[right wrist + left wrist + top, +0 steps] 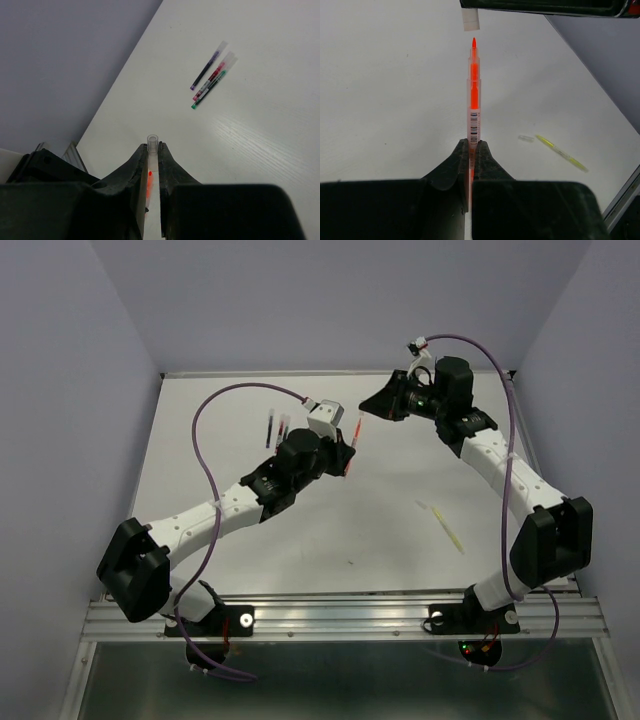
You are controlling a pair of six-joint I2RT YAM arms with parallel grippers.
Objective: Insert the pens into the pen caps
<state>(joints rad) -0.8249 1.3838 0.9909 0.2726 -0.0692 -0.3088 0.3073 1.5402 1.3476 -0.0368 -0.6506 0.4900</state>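
From the top external view, the left gripper (349,453) is over the middle of the white table (300,530). Its jaws are pinched on the orange pen (357,428), which points away toward the far edge. The right gripper (368,408) reaches in from the far right, its tip just beyond the pen's end. What it holds is too small to make out here. The dark blue pen (269,428), dark red pen (279,428) and green pen (286,426) lie close together on the table left of the left gripper. The pale yellow pen (449,532) lies well apart on the right side, with a loose cap (422,504) just beside its far end.

In the left wrist view, the left gripper (473,145) is pressed together around the lower barrel of the orange pen (473,95), by its barcode label. The pen's bare orange tip points up at the clear cap (470,20). The cap hangs from the dark right gripper at the top edge. Tip and cap are close but apart, with the cap a little to the left of the tip. The pale yellow pen (562,153) and the loose cap (525,138) lie on the table to the right.

In the right wrist view, the right gripper (152,148) pinches the clear cap (152,141) between its fingertips, with the cap's rim standing just past them. An orange tip shows in the gap between the fingers. Beyond it, the dark blue pen (206,70), dark red pen (214,75) and green pen (210,89) lie side by side, nearly parallel. Each has a pale see-through end.
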